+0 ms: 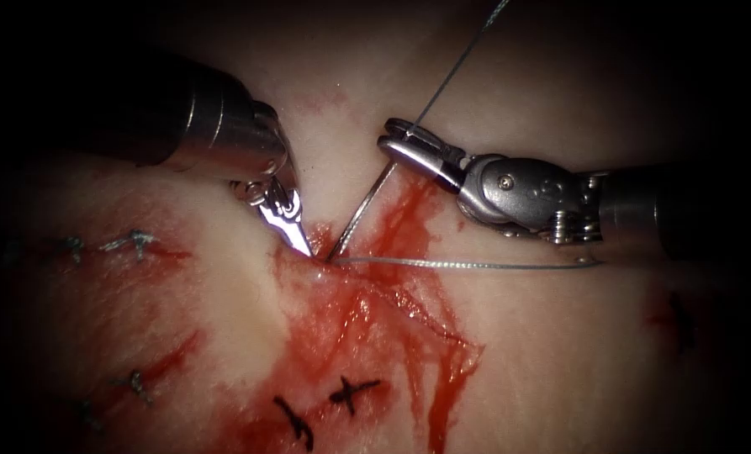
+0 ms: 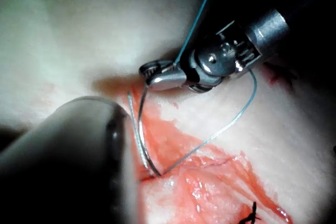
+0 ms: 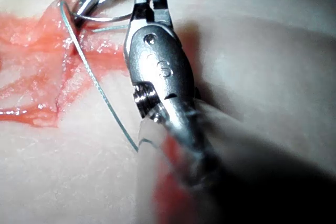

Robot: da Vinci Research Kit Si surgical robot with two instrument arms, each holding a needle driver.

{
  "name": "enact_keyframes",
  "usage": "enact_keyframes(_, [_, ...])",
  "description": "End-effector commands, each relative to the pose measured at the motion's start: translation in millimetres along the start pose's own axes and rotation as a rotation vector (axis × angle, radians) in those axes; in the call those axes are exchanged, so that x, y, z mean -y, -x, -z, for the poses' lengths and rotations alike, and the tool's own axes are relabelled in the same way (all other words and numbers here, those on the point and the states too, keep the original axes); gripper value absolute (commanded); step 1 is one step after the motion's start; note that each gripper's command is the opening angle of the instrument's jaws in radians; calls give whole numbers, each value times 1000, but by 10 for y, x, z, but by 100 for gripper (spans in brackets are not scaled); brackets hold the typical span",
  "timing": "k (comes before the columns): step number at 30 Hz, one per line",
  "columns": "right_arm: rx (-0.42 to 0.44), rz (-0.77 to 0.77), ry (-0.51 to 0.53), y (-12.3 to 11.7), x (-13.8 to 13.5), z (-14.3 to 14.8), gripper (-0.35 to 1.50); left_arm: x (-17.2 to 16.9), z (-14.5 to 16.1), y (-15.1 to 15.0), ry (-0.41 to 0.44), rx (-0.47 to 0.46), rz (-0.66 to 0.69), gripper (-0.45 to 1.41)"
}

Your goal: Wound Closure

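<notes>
My right tool (image 1: pixel 400 141) comes in from the right, its jaws shut on the curved needle (image 1: pixel 362 210) near its tail end. The needle slopes down and left, and its tip sits in the tissue at the top of the cut (image 1: pixel 392 303). My left tool (image 1: pixel 295 227) points down with its jaws shut, the tip touching the tissue just left of where the needle enters; I cannot tell whether it pinches tissue. Thread (image 1: pixel 459 265) runs right from the entry point, and another strand rises from the right jaws. The left wrist view shows the right tool (image 2: pixel 155 74) holding the needle (image 2: pixel 142 129).
Red fluid (image 1: pixel 409 219) stains the tissue around the cut and runs down toward the front. Dark finished stitches (image 1: pixel 350 393) lie below, and greyish ones (image 1: pixel 131 242) sit at the left. In the right wrist view thread (image 3: pixel 100 90) crosses pale tissue beside the right tool (image 3: pixel 147 1).
</notes>
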Motion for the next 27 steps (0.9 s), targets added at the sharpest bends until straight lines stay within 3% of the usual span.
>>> enact_keyframes(1, [-3, 1, 4, 4, 1, -8, -35, 4, -3, -5, 0, 1, 0, -45])
enact_keyframes(24, [-5, -172, 32, 6, 8, -7, -35, 4, -3, -5, 0, 4, 0, -45])
enact_keyframes(27, [-6, -257, 33, 8, 15, -6, -35, 4, -4, -5, 0, 4, 0, -45])
